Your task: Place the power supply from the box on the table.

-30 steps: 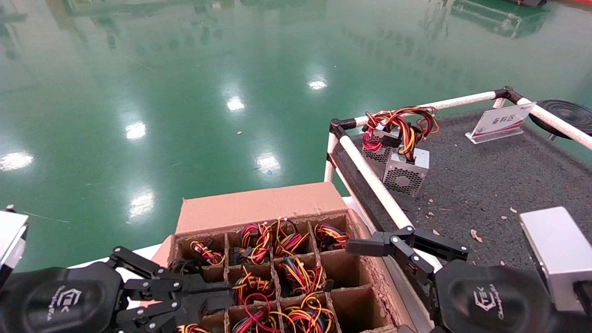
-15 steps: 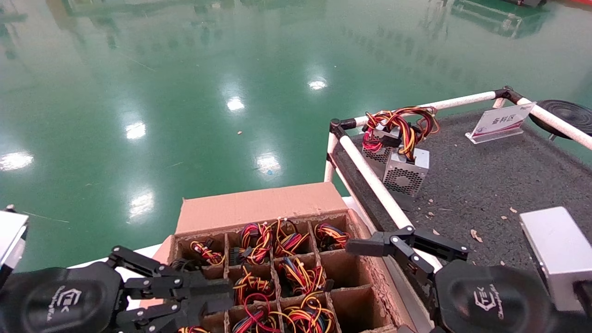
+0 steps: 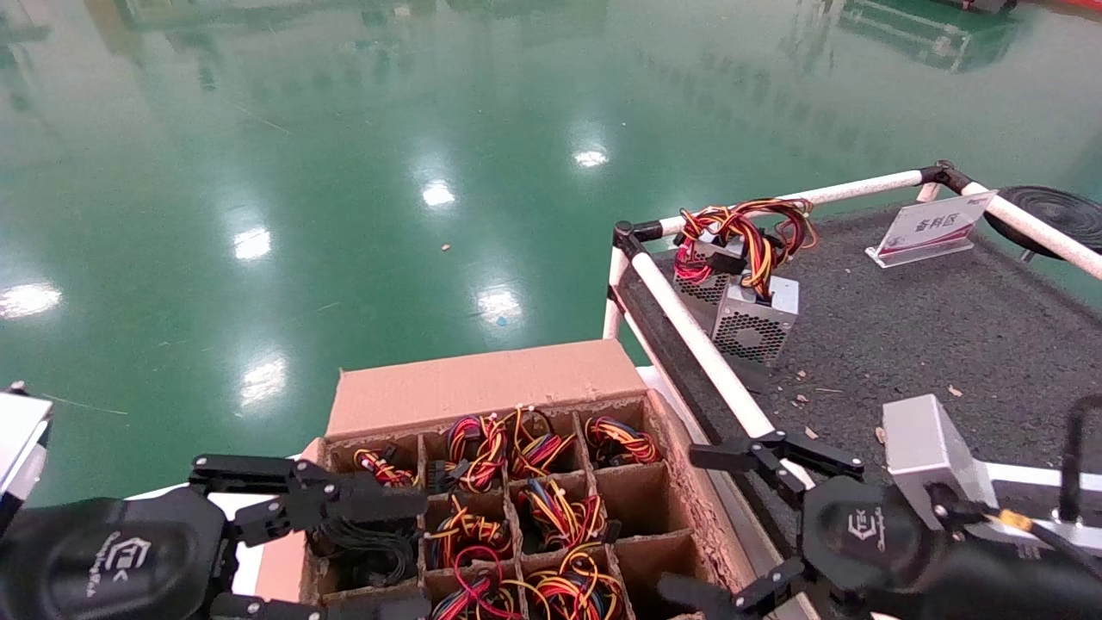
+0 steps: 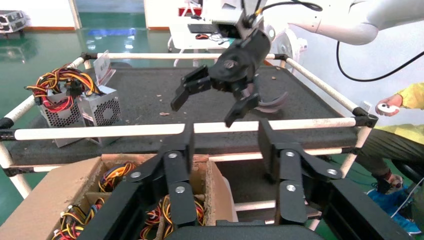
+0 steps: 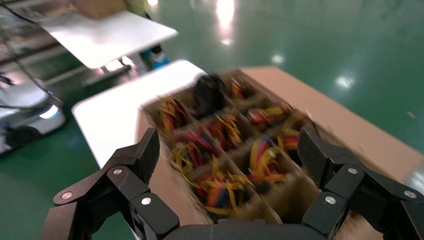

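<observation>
The box [image 3: 482,386] sits low in the middle of the head view, its flap folded back. Its grid cells hold power supplies, of which only the red, yellow and black wire bundles [image 3: 560,512] show. My left gripper [image 3: 405,555] is open over the box's left cells, seen open in its own wrist view too [image 4: 225,150]. My right gripper [image 3: 684,521] is open at the box's right wall. Its wrist view looks down on the blurred wire-filled cells [image 5: 220,165] between its spread jaws [image 5: 227,150]. The dark speckled table [image 3: 904,344] lies to the right.
Two vented units with wire bundles [image 3: 753,323] stand at the table's far left corner, behind the white rail [image 3: 689,331]. A white sign [image 3: 934,226] and a black disc [image 3: 1059,211] sit at the back. A silver block [image 3: 925,448] rides on my right wrist.
My right gripper has shifted a little at the box's right wall, its silver block moving with it. My left gripper's jaws have spread wider over the left cells.
</observation>
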